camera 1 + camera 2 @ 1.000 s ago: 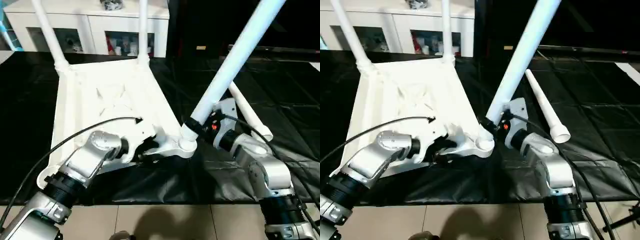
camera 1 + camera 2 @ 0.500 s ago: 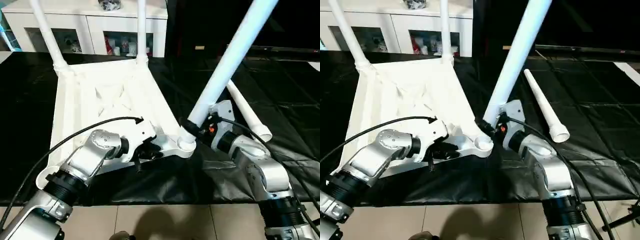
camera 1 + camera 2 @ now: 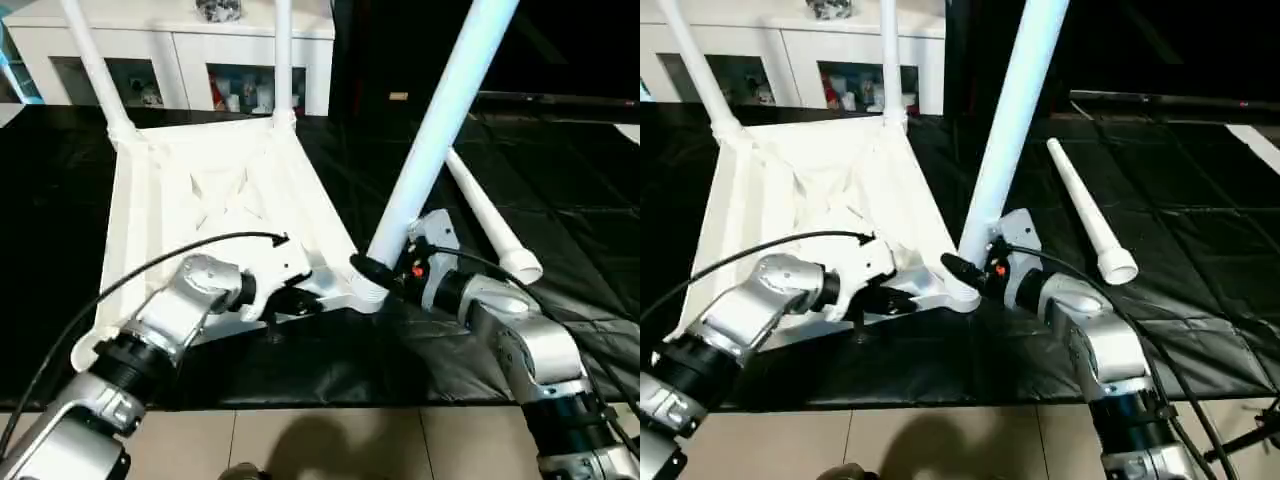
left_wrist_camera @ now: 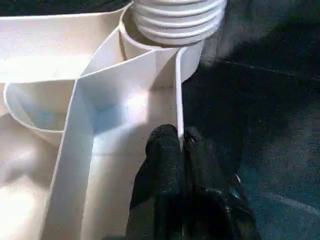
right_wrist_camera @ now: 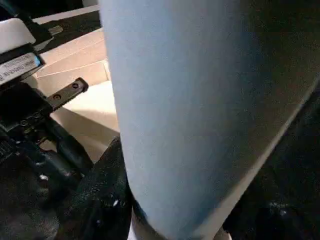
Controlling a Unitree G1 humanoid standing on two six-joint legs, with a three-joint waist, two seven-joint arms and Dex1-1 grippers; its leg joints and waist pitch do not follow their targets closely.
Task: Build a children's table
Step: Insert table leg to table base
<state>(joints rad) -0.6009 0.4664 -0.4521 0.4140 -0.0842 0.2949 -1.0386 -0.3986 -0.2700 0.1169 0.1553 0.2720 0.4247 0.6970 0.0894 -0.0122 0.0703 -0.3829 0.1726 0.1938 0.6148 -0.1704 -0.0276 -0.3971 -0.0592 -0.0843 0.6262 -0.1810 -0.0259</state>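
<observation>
Since the earlier frame, the long white tapered plastic leg (image 3: 440,110) has swung more upright over the near corner socket (image 4: 162,52) of the upturned white ribbed tabletop (image 3: 215,195) at frame centre. The right gripper (image 3: 372,274) is clamped on the leg's base and the left gripper (image 4: 181,145) pinches the tabletop's rim wall. Risk: the leg, not yet plumb, could cross-thread or jam, or the tabletop could slip on the black sheet (image 3: 560,190).

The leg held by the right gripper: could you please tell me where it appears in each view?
Left eye view: the leg slants from top right down to the near corner socket.
Right eye view: leg, centre, above that socket.
Left wrist view: its ribbed end is just above the socket.
Right wrist view: a broad pale shaft.
Shared landmark: the socket.
</observation>
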